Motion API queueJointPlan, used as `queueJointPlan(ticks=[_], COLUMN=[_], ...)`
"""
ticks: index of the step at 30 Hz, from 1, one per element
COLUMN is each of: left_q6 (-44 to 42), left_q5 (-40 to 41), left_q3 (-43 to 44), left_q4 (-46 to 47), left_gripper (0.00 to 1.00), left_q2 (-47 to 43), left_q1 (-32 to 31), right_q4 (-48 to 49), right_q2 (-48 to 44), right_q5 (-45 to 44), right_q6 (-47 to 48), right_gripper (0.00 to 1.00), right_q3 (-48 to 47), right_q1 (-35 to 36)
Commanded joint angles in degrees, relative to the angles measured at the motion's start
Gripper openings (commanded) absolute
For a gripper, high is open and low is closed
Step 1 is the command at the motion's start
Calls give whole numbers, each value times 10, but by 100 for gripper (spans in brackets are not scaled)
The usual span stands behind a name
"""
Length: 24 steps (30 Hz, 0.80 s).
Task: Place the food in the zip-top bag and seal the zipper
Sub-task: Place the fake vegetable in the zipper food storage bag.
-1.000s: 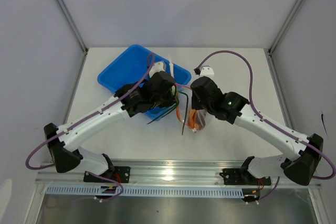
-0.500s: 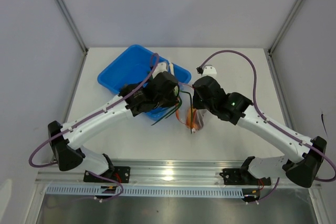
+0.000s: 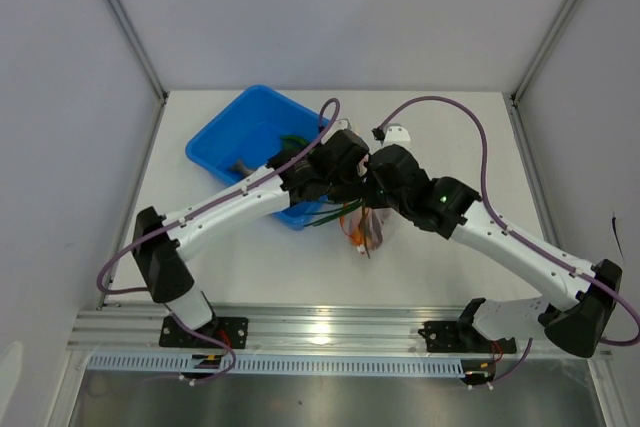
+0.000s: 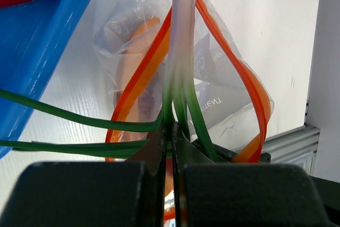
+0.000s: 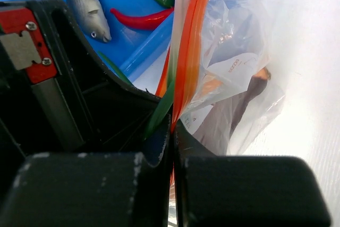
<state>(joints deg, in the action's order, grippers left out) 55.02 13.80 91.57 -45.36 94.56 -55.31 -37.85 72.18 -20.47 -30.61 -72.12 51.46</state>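
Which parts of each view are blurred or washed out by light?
Left wrist: the jaws are a dark blur, the green onion is sharp. Right wrist: the table is washed out beside the zip-top bag. Top external: glare on the metal rail.

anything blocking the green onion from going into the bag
Nothing visible does. The left gripper holds the green onion with its white stem between the parted orange strips of the zipper, at the open mouth of the zip-top bag. The right gripper pinches one strip.
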Motion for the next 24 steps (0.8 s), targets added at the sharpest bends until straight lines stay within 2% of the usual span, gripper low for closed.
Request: queueJointPlan(ticks=[1,5,9,11,15,19,22,24], left_q6=[8,16,23,21,-41,-101,-128,-147], left_q5=[-39,-61,-52,-48,-60,-108,-138,-191], left_q3=[33,9,-95,-112,-159,-220,-251,-262], left_q4=[27,40,91,105,127,166,147,135], left_gripper=[1,1,1,1,1,1,1,1], left_q2=[11,1,-60,-89,-136,-202,-257,-296], left_q1=[0,3,3,4,4,4,4,6], right_q4=[52,50,44,42,23,12,8,11], right_q2=[-12,-20,-39,-42,-53,-60,-65,-71], right_q5=[33,39,34,36,30,32,34,28], right_q6=[-23,-36,-40,-38,-31,-13,12,31], right_gripper=[0,0,0,0,0,0,0,0], right_q3=[0,12,26,27,22,28,31,36], right_q1=[5,-6,-14,-17,-22,-28,-29,-30])
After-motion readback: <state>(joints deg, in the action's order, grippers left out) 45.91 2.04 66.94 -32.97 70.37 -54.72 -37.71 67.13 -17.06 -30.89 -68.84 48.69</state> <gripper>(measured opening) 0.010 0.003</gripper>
